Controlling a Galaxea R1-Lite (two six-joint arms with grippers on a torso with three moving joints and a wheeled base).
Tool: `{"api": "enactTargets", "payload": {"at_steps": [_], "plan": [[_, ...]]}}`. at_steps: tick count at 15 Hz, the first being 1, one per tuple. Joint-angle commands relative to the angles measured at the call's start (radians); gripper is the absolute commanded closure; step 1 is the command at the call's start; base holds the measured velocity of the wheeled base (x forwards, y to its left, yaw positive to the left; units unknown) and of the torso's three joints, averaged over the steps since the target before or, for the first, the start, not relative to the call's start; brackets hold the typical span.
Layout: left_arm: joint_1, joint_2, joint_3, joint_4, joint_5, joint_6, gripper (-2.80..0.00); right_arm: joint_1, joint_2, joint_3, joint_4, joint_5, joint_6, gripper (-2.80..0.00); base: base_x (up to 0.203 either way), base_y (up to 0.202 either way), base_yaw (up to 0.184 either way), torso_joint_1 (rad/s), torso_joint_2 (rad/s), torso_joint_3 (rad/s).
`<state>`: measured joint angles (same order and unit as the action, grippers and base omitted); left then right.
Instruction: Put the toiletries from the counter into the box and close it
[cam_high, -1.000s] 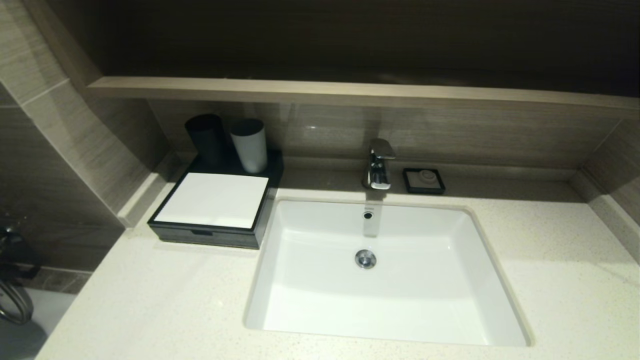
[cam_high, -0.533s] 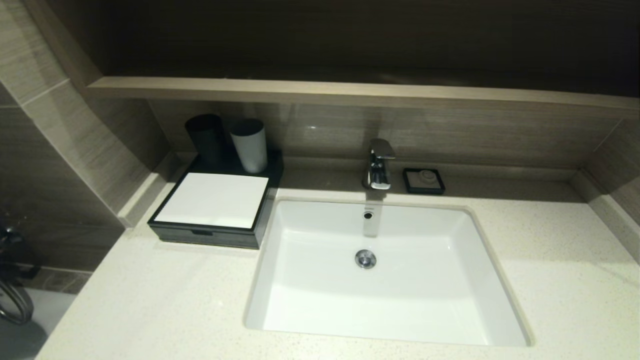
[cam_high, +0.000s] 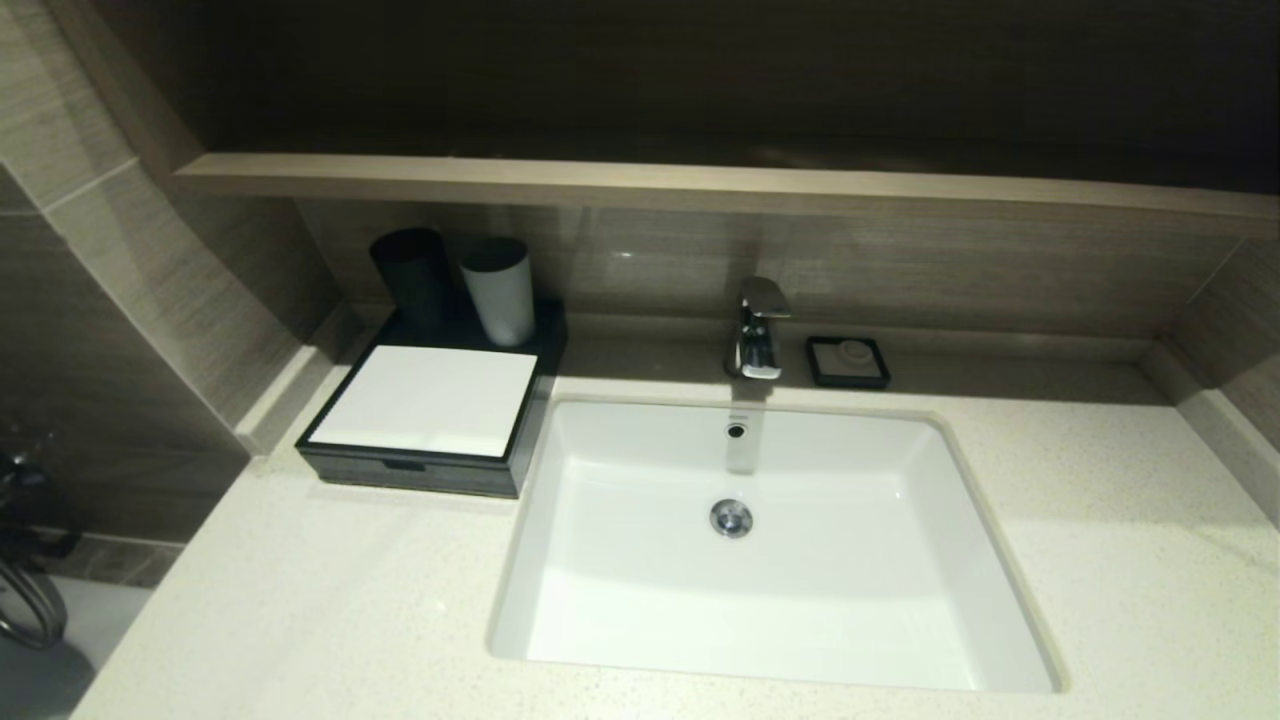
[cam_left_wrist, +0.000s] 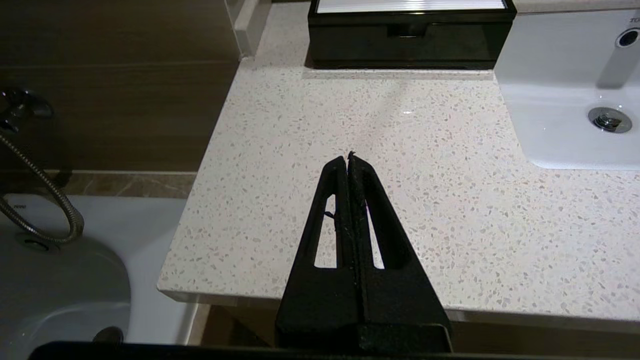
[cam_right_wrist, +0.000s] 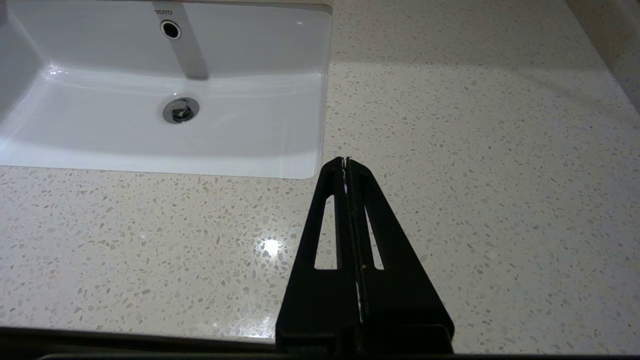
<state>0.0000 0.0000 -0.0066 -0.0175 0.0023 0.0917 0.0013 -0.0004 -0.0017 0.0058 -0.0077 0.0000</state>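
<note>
The black box (cam_high: 425, 415) with a white top panel stands on the white speckled counter (cam_high: 320, 600) left of the basin, its front drawer pushed in; it also shows in the left wrist view (cam_left_wrist: 410, 37). No toiletries show in any view. My left gripper (cam_left_wrist: 348, 156) is shut and empty, held over the counter's front left part, well short of the box. My right gripper (cam_right_wrist: 346, 161) is shut and empty over the counter (cam_right_wrist: 475, 150) right of the basin. Neither gripper shows in the head view.
A white basin (cam_high: 770, 560) with a chrome tap (cam_high: 758, 330) sits mid-counter. A black cup (cam_high: 412, 275) and a white cup (cam_high: 498, 288) stand behind the box. A small black soap dish (cam_high: 848, 361) is right of the tap. A wood-look shelf (cam_high: 700, 185) runs above.
</note>
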Motion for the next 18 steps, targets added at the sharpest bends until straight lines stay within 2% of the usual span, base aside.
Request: {"api": "enactTargets", "payload": {"at_steps": [1, 10, 13, 18], "plan": [[0.000, 0.002, 0.005, 0.012, -0.001, -0.001, 0.00, 0.000, 0.000, 0.000, 0.000, 0.000, 0.000, 0.00, 0.000, 0.000, 0.000, 0.000, 0.00, 0.000], [0.000, 0.002, 0.005, 0.024, -0.001, -0.020, 0.00, 0.001, 0.000, 0.000, 0.000, 0.000, 0.000, 0.00, 0.000, 0.000, 0.000, 0.000, 0.00, 0.000], [0.000, 0.002, 0.005, 0.024, 0.002, -0.047, 0.00, 0.000, 0.000, 0.000, 0.000, 0.000, 0.000, 0.00, 0.000, 0.000, 0.000, 0.000, 0.00, 0.000], [0.000, 0.002, 0.005, 0.027, 0.004, -0.047, 0.00, 0.000, 0.000, 0.000, 0.000, 0.000, 0.000, 0.00, 0.000, 0.000, 0.000, 0.000, 0.00, 0.000]]}}
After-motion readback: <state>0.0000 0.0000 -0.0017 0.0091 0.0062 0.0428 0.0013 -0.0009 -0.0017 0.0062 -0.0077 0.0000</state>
